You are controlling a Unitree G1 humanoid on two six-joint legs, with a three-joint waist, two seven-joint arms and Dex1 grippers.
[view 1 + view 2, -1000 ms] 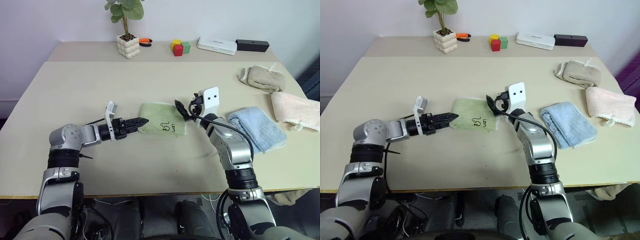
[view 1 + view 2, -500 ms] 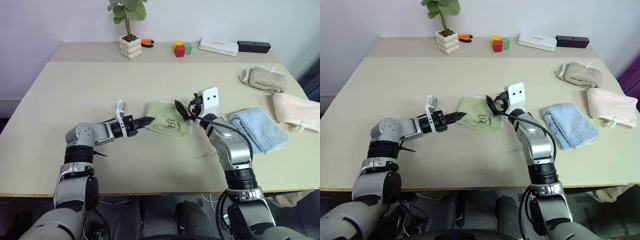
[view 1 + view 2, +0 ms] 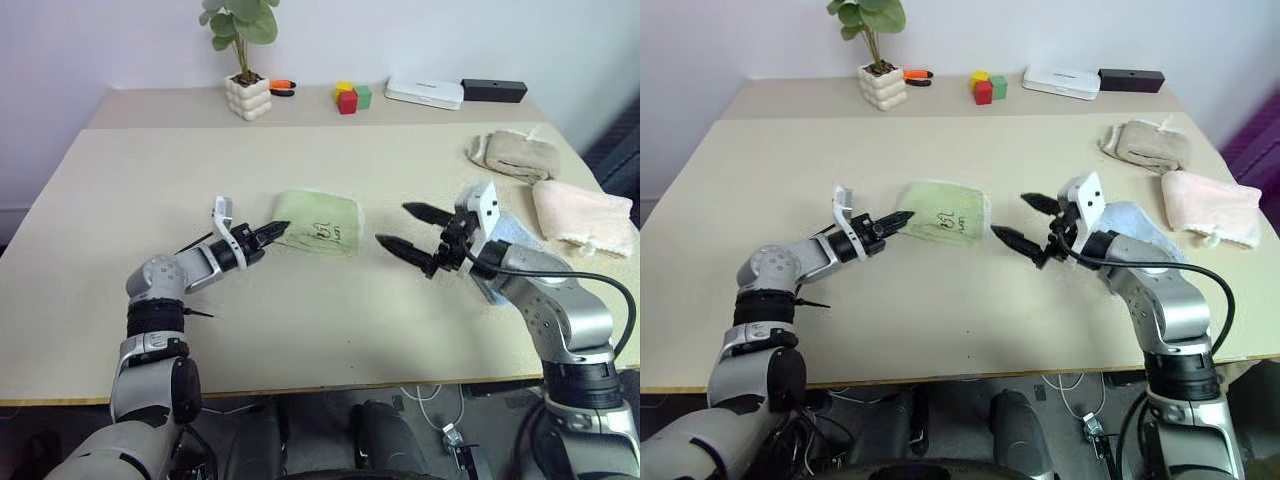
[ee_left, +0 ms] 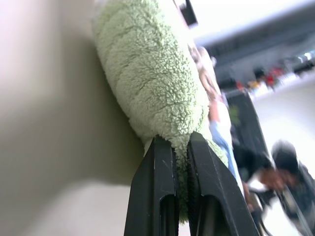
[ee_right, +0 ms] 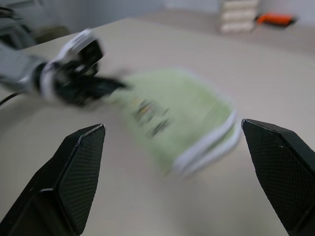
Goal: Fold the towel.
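The light green towel [image 3: 320,222] lies folded on the table's middle, a small dark mark on its top. My left gripper [image 3: 277,231] is at its left edge. In the left wrist view the two black fingers [image 4: 162,167] are shut on the towel [image 4: 147,73], pinching its fluffy edge. My right gripper [image 3: 392,224] hovers open to the right of the towel, apart from it, with nothing between its fingers. The right wrist view looks across at the towel [image 5: 182,115] and at the left gripper [image 5: 98,86] beyond it.
A light blue folded towel [image 3: 1130,222] lies partly behind my right arm. Beige [image 3: 510,155] and pink [image 3: 585,215] towels lie at the right edge. Along the back stand a potted plant [image 3: 247,95], coloured blocks [image 3: 348,97], a white box [image 3: 425,93] and a black box [image 3: 493,90].
My right gripper has moved away from the towel's right edge and drawn back to the right, open. My left gripper has closed on the towel's left edge. The camera has shifted slightly.
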